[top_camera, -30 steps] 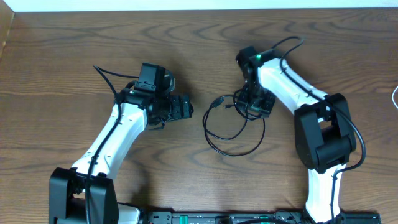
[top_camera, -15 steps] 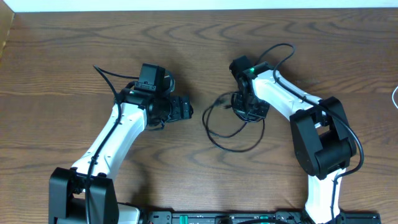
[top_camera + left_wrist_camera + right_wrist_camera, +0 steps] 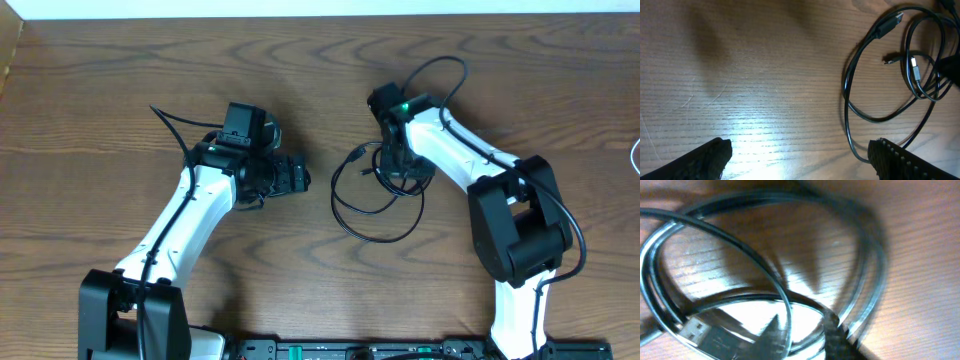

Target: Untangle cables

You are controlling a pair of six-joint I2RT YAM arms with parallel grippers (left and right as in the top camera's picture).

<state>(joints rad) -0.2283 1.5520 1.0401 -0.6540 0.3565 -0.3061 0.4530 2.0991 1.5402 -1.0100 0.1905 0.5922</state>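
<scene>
The cables (image 3: 372, 205) are thin black cords lying in loose overlapping loops on the wooden table, with small plug ends (image 3: 354, 156) at the upper left of the coil. My right gripper (image 3: 402, 166) is down on the coil's upper right part. In the right wrist view its fingertips (image 3: 836, 332) stand close together with a strand (image 3: 789, 311) between them and a USB plug (image 3: 696, 329) to the left. My left gripper (image 3: 296, 174) is open and empty, left of the coil. Its fingers (image 3: 892, 159) frame bare wood, with the cables (image 3: 879, 75) ahead at the upper right.
The thick black wire of the right arm (image 3: 440, 75) arches above the wrist. A white cord end (image 3: 635, 152) shows at the table's right edge. The table's far edge (image 3: 320, 16) runs along the top.
My right gripper has shifted a little up the table over the coil. The loops have shifted slightly up and the plug end has moved up and right. The left arm has not moved.
</scene>
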